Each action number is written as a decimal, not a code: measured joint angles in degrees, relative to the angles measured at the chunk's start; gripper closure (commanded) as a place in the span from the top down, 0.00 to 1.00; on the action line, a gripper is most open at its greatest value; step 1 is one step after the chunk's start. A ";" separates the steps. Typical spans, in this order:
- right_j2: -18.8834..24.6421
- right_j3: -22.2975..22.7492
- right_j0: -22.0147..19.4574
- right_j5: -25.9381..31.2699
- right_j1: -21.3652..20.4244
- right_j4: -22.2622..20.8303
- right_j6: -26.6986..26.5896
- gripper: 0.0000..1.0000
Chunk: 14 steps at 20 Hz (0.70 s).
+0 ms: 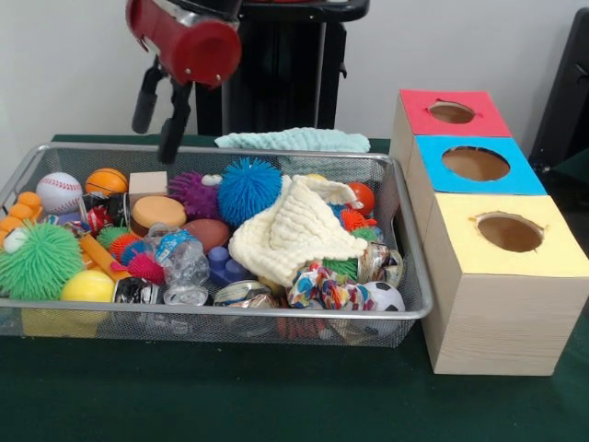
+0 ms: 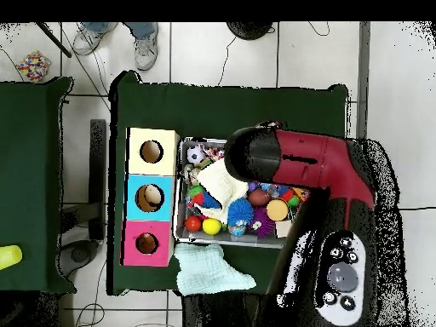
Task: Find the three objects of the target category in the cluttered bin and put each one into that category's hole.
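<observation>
- Front view:
- Mesh bin (image 1: 409, 304) sits on the green table (image 1: 276, 396), packed with toys: a baseball (image 1: 59, 191), a basketball (image 1: 107, 180), a blue spiky ball (image 1: 249, 188), a purple spiky ball (image 1: 191, 191), a green fuzzy ball (image 1: 39, 261), a yellow ball (image 1: 88, 285), a small soccer ball (image 1: 384, 296) and a brown football (image 1: 208, 232).
- A cream cloth (image 1: 296, 230) lies crumpled over the middle of the heap.
- A pale green cloth (image 1: 294, 139) lies on the table behind the bin.
- Beside the bin stand three wooden boxes in a row, each with a round hole on top: red box (image 1: 451, 112) farthest, blue box (image 1: 477, 164) in the middle, yellow box (image 1: 508, 235) nearest.
- The gripper (image 1: 158, 115) hangs high above the bin's near side, touching nothing; its two dark fingers stand apart with nothing between them.
- Overhead view:
- The arm (image 2: 294, 159) covers much of the bin (image 2: 179, 192); the gripper is hidden beneath it.
- The three boxes lie just beside the bin.
- The pale green cloth lies off the bin's edge.
- A person's shoes (image 2: 146, 51) show at the top.
</observation>
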 measured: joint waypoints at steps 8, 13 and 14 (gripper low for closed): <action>-0.12 0.21 2.73 -1.52 2.60 -0.17 0.00 1.00; -0.12 0.87 3.09 -1.91 3.55 0.00 0.00 1.00; -0.12 1.36 2.87 -1.98 3.88 0.43 0.00 1.00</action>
